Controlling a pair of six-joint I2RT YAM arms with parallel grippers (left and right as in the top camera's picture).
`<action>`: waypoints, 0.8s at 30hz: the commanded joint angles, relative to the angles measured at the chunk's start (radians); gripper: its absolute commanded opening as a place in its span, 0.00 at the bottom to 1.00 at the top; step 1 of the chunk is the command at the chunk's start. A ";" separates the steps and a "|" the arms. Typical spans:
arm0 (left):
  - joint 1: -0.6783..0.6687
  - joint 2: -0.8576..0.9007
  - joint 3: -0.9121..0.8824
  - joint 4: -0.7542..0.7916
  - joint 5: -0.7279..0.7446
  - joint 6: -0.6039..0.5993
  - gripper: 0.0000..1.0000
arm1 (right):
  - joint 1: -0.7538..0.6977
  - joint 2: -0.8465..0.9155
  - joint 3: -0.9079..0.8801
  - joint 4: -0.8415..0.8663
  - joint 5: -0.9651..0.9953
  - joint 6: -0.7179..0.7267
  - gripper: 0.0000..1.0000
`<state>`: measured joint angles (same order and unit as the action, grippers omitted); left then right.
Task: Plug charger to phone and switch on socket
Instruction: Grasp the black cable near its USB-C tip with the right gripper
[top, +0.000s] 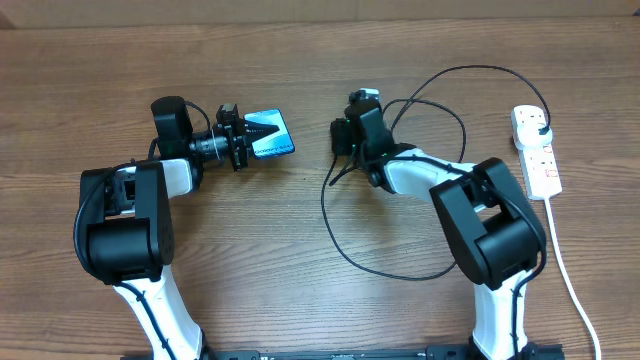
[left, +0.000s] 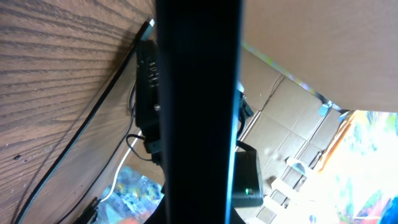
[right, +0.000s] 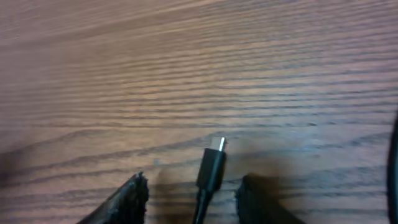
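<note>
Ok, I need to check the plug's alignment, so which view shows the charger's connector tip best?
Right wrist: the connector tip sits sharp inside the open right end effector. Overhead shows the charger cable looping, its tip too small to make out. Left wrist shows distant cable beside the phone.

Three cameras watching my table (top: 300, 290)
Overhead is looking straight down from high up, taking in the whole scene; my left wrist camera is staring sideways, jammed against the phone (left: 198, 93); my right one is hovering low over the charger (right: 211, 171) tip, sharing that wood with overhead.
</note>
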<state>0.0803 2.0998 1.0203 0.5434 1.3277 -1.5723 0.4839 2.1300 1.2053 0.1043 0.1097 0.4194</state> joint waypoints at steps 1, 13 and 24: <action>-0.002 0.000 0.023 0.008 0.011 0.002 0.05 | 0.044 0.062 0.050 -0.056 0.095 -0.028 0.43; -0.002 0.000 0.023 0.008 0.007 0.011 0.04 | 0.042 0.105 0.113 -0.185 0.126 -0.001 0.16; -0.002 0.000 0.023 0.008 0.004 0.054 0.04 | -0.074 -0.019 0.197 -0.453 -0.218 0.034 0.04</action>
<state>0.0803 2.0998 1.0203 0.5434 1.3231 -1.5524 0.4717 2.1689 1.4086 -0.2737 0.1017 0.4335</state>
